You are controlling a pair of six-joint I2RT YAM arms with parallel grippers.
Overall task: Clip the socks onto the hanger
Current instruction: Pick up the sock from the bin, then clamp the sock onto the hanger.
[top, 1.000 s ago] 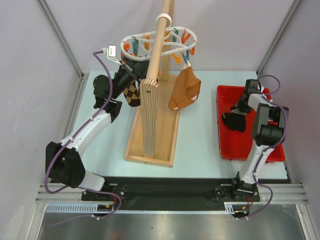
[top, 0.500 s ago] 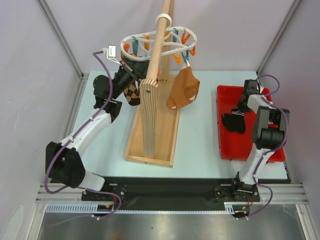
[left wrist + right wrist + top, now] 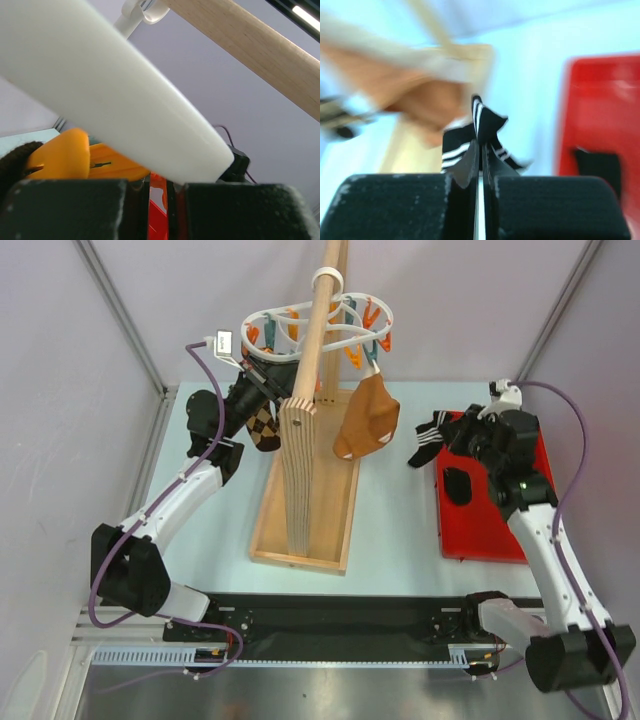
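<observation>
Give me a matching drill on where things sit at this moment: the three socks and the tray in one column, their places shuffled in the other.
1. striped sock
2. tan sock
3. argyle sock
4. red tray

A. hangs from a peg on the hanger
B. on the table, far right
C. pinched in the right gripper
D. by the left gripper, left of the wooden stand

Pairs: 1-C, 2-A, 3-D, 4-B

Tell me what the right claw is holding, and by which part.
Black fabric sock with white stripes, pinched at a bunched fold beside those stripes.
</observation>
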